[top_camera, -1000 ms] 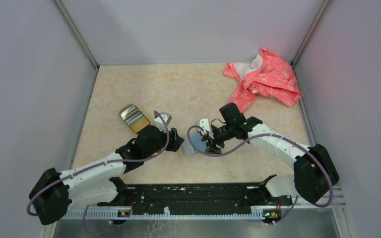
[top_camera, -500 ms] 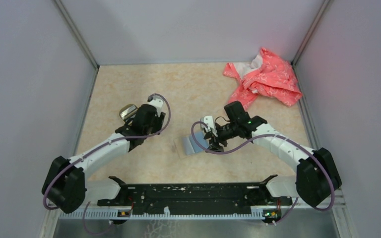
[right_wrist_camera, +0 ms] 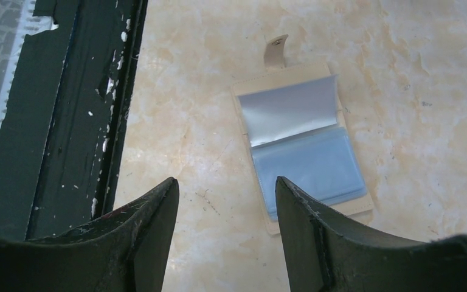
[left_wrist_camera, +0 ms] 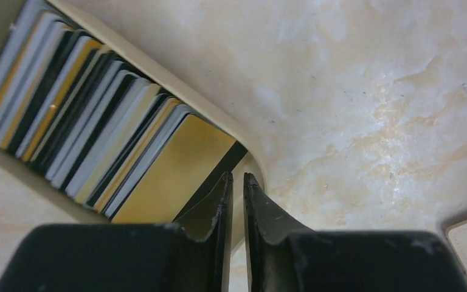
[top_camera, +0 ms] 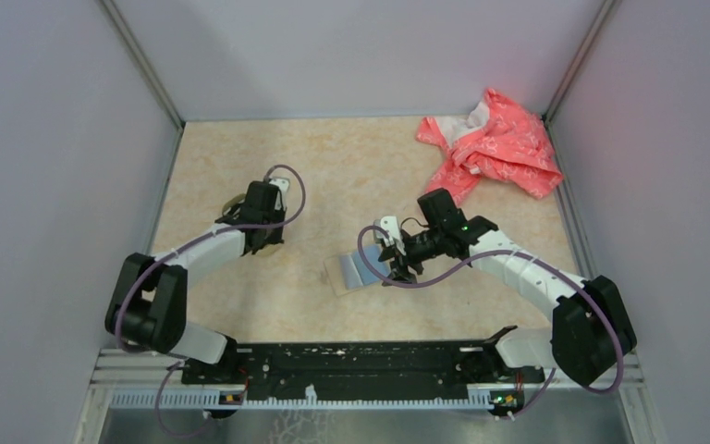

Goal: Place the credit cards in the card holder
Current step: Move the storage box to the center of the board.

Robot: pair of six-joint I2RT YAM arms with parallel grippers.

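The credit cards (left_wrist_camera: 85, 115) stand fanned edge-up in a tan dish (left_wrist_camera: 176, 85); the nearest one is yellow with a dark stripe. My left gripper (left_wrist_camera: 238, 176) hangs over the dish's near end, jaws drawn almost together with only a thin slit, and no card shows between them. In the top view my left gripper (top_camera: 259, 222) covers most of the dish. The card holder (right_wrist_camera: 307, 152) lies open and flat with its clear sleeves up, at the table's middle (top_camera: 353, 271). My right gripper (right_wrist_camera: 224, 179) is open beside its near corner, holding nothing, just right of it in the top view (top_camera: 397, 264).
A crumpled pink cloth (top_camera: 495, 148) lies at the back right corner. The black base rail (top_camera: 361, 361) runs along the near edge, close to my right gripper's left finger (right_wrist_camera: 152, 219). Grey walls enclose the table on three sides.
My left arm has swung from beside the card holder back and left over the dish, and its jaws have closed from wide to nearly together. The right gripper stays open by the holder.
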